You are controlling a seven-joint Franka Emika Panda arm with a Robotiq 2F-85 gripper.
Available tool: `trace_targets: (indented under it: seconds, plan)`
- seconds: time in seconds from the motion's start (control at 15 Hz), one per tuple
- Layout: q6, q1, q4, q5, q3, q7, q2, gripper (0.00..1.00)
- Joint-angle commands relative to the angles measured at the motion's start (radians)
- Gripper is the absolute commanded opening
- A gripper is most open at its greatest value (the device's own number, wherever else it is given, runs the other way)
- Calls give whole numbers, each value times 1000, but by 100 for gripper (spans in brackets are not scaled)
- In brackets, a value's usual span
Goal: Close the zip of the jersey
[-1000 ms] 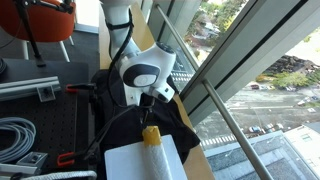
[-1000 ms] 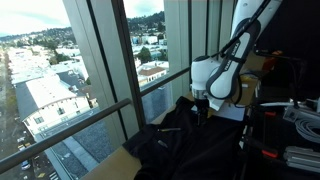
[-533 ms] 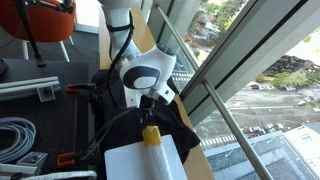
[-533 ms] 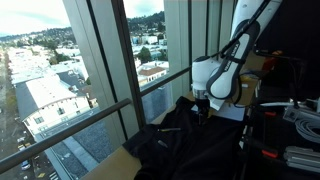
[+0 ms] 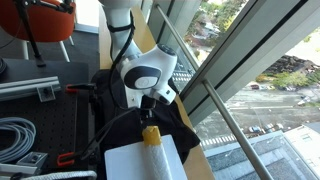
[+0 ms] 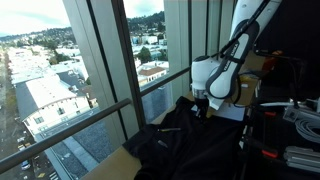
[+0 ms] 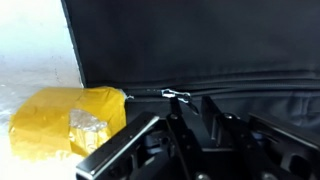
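The gripper's point(image 7: 182, 120) dark fingers point(image 7: 215, 118) blend into the black cloth, but I can tell they stand partly open. Just past their tips lies the zip point(image 7: 240, 90), its pale pull point(image 7: 178, 96) between them, running across the jersey point(image 7: 190, 45). A wrapped roll with yellow tape on its end lies close beside it.

Daylight from the side, low-resolution frames.
Window point(image 6: 70, 80) bright and slightly washed out in both exterior views; jersey point(image 6: 170, 140) near-featureless black against it. Wrist view dim and soft; yellow object point(image 7: 65, 118) blurred up close, pale surface point(image 7: 30, 50) overexposed.
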Motion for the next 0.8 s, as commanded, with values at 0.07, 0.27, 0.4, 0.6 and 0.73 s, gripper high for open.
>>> trace_targets:
  seconds: [0.07, 0.27, 0.4, 0.6, 0.73]
  plan:
    - [-9, 5, 33, -8, -18, 16, 18, 0]
    - [-11, 3, 34, -5, -18, 19, 17, 2]
    - [-11, 4, 21, -2, -12, 20, 4, 2]
    - [-12, 15, -2, -1, 1, 22, -17, 2]
    - [-33, 25, -12, 6, 16, 29, -33, 2]
